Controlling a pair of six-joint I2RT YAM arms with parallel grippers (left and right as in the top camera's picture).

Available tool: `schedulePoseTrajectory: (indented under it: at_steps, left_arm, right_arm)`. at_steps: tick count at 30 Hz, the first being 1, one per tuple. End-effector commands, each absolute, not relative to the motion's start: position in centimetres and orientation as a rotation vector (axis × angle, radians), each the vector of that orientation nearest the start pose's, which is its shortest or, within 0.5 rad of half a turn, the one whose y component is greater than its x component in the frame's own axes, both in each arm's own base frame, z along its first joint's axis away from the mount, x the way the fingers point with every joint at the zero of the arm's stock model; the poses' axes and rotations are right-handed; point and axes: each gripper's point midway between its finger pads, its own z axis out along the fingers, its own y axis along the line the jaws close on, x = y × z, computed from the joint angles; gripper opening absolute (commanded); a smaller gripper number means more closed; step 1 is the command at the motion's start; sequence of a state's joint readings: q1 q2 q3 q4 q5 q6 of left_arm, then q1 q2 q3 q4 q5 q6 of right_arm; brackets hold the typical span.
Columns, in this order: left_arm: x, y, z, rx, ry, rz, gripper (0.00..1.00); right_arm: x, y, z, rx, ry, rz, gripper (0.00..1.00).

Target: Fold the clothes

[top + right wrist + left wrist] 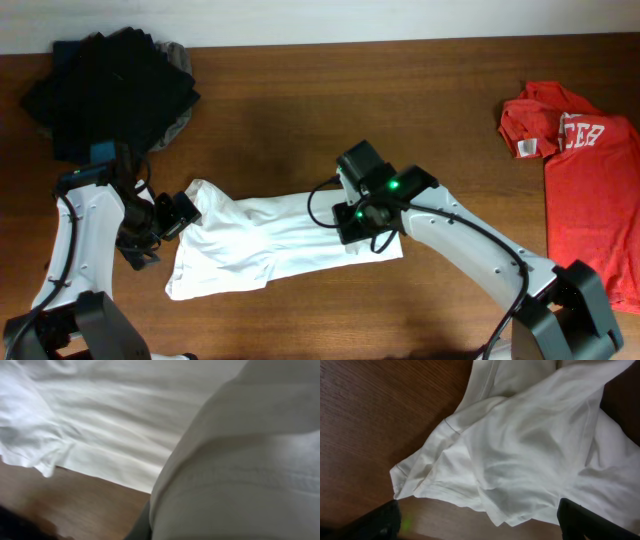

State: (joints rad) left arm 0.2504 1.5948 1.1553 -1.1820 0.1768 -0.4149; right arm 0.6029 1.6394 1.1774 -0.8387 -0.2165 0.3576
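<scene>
The white T-shirt (265, 240) lies rumpled and stretched lengthwise on the bench (300, 110), spanning the gap between my two sets of fingers. The right fingers (355, 225) are pressed together at its far end. With cloth bunched right up against that wrist camera, I judge they pinch a fold of the shirt. The left fingers (382, 520) are spread wide and empty, with a sleeve and hem corner just ahead of them. I read this as the spreading-out step, before any real fold. Next I need the right fingers to open and let go of the cloth, while the left stay where they are. Well beyond the right fingers is a red T-shirt (585, 200); behind the left, a pile of dark garments (110, 90).
</scene>
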Motion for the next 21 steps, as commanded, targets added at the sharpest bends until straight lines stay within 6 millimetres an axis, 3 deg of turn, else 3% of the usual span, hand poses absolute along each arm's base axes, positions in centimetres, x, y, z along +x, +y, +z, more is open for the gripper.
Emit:
schedulePoseTrajectory:
  at_steps: [1,2,4,6,12,17,21]
  left_arm:
    - [25.8,3.3,8.4,-1.030,3.028,-0.287,0.99]
    - [25.8,3.3,8.4,-1.030,3.028,-0.287,0.99]
    - [25.8,3.3,8.4,-1.030,3.028,-0.287,0.99]
    - [25.8,3.3,8.4,-1.030,3.028,-0.287,0.99]
    - [25.9,3.3,8.4,-1.030,3.027,-0.287,0.99]
    - [25.8,3.3,8.4,-1.030,3.028,-0.287,0.99]
    - [25.9,3.3,8.4,-1.030,3.027,-0.287,0.99]
  right_arm:
    - [25.7,24.0,8.7,-0.420,2.940,0.508,0.17]
    - [25.7,24.2,8.5,-0.427,2.943,0.507,0.33]
    - [25.5,24.4,8.1,-0.416,2.956,0.506,0.50]
    - [25.3,24.7,7.8,-0.427,2.967,0.516,0.57]
    - [25.5,24.6,8.4,-0.417,2.970,0.533,0.67]
    - [27.6,22.9,9.7,-0.350,2.955,0.516,0.75]
    - [28.8,21.4,9.5,-0.272,2.960,0.507,0.73]
